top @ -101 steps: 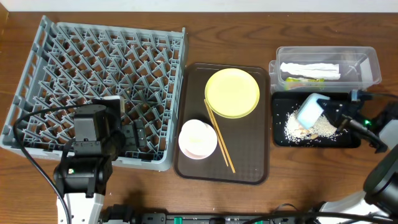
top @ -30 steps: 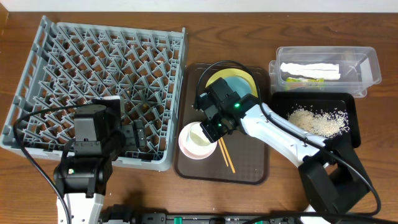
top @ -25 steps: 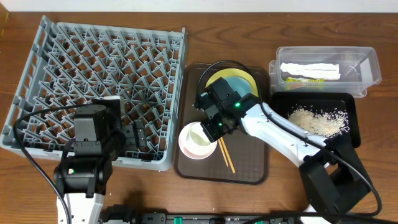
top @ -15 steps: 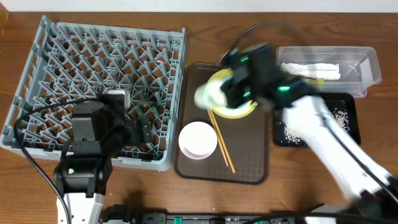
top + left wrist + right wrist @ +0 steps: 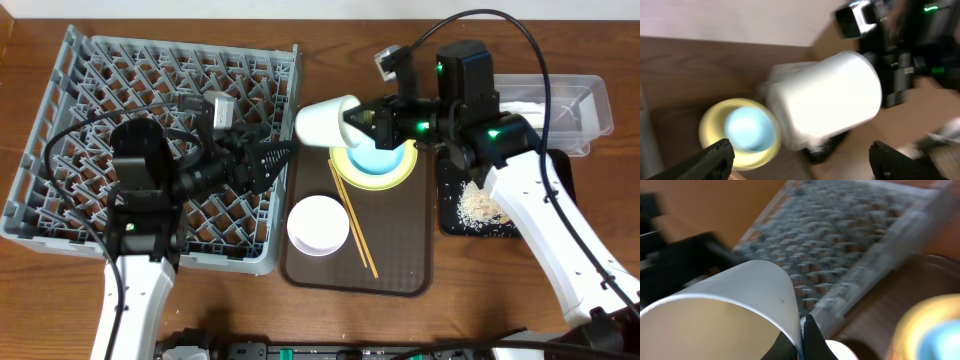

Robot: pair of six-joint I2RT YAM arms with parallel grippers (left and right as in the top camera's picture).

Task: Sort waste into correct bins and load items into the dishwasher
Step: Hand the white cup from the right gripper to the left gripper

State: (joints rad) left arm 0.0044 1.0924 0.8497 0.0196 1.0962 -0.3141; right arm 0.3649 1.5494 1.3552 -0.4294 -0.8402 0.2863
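My right gripper (image 5: 352, 118) is shut on the rim of the small cream cup (image 5: 325, 122) and holds it on its side in the air, between the brown tray and the grey dish rack (image 5: 150, 90). The right wrist view shows the fingers (image 5: 803, 336) pinching the cup wall (image 5: 725, 305). My left gripper (image 5: 278, 160) is open and empty, raised over the rack's right edge, pointing at the cup (image 5: 825, 107); its fingertips (image 5: 802, 160) are wide apart. The light blue bowl (image 5: 380, 158) sits on the yellow plate (image 5: 352, 165).
The white bowl (image 5: 318, 222) and two chopsticks (image 5: 355, 220) lie on the brown serving tray (image 5: 400, 260). The black tray (image 5: 500, 225) holds rice crumbs (image 5: 480, 205). The clear tub (image 5: 580, 100) is at the back right, partly behind my right arm.
My right arm has carried the cup left, off the plate towards the rack. My left arm has risen from the rack and swung right towards the cup, jaws open.
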